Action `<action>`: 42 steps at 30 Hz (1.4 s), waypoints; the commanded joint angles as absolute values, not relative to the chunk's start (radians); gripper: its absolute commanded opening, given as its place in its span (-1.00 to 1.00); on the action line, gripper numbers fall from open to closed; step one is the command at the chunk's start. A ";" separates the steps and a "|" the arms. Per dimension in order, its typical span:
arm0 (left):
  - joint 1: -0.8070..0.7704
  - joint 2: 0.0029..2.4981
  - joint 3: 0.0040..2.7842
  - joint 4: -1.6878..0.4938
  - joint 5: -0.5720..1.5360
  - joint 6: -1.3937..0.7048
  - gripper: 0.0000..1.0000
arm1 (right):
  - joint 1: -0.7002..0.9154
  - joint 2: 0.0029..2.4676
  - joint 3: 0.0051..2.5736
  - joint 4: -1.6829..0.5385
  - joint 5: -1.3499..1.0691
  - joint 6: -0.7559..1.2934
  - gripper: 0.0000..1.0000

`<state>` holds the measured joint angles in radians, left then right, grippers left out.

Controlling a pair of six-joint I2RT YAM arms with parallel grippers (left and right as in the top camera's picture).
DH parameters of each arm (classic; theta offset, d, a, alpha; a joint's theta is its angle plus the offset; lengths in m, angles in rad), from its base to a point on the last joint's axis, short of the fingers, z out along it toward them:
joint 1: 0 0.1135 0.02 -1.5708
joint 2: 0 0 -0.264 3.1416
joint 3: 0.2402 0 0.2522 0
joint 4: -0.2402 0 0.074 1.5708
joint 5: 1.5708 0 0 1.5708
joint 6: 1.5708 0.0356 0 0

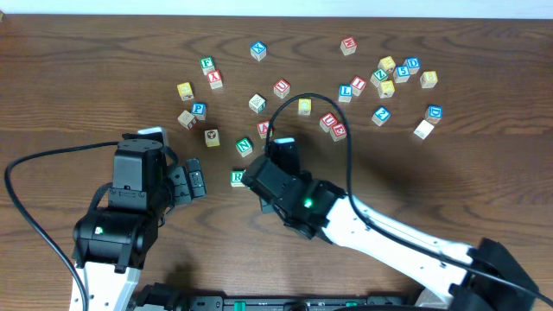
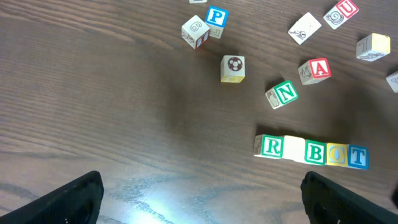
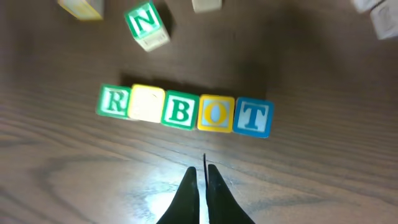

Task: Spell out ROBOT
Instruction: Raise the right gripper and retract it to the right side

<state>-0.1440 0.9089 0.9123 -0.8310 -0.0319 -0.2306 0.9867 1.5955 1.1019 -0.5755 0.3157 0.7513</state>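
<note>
Right hand point(image 3: 202, 170) closed — over dark, glossy wood-grain table point(image 3: 62, 186).

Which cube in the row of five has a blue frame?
The T cube, at the end opposite the R cube; the other frames are green or yellow.

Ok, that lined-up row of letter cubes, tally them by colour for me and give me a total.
Green: 2, R cube and B cube
Yellow: 2, glare-washed cube and O cube
Blue: 1, T cube
Total: 5
</note>
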 commanded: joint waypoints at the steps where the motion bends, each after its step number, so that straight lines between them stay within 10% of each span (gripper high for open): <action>1: -0.139 0.909 0.934 -0.833 -0.037 -0.218 1.00 | 0.994 1.531 1.096 -0.576 0.368 0.747 -0.98; 22: -0.139 0.909 0.934 -0.833 -0.037 -0.218 1.00 | 0.712 1.272 1.098 -0.868 0.389 0.744 -0.98; 32: -0.139 0.909 0.934 -0.833 -0.037 -0.218 1.00 | 0.599 1.075 1.098 -0.963 0.429 0.715 -0.58; 34: -0.139 0.909 0.934 -0.833 -0.037 -0.218 1.00 | 0.597 1.061 1.098 -0.968 0.429 0.687 -0.35; 37: -0.139 0.909 0.934 -0.833 -0.037 -0.218 1.00 | 0.596 1.053 1.098 -0.981 0.451 0.678 0.84; 42: -0.139 0.909 0.934 -0.833 -0.037 -0.218 1.00 | 0.596 1.053 1.098 -0.981 0.466 0.678 0.98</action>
<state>-0.1440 0.9089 0.9123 -0.8310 -0.0319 -0.2306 0.6041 1.0580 1.1000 -0.9787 0.4274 0.6914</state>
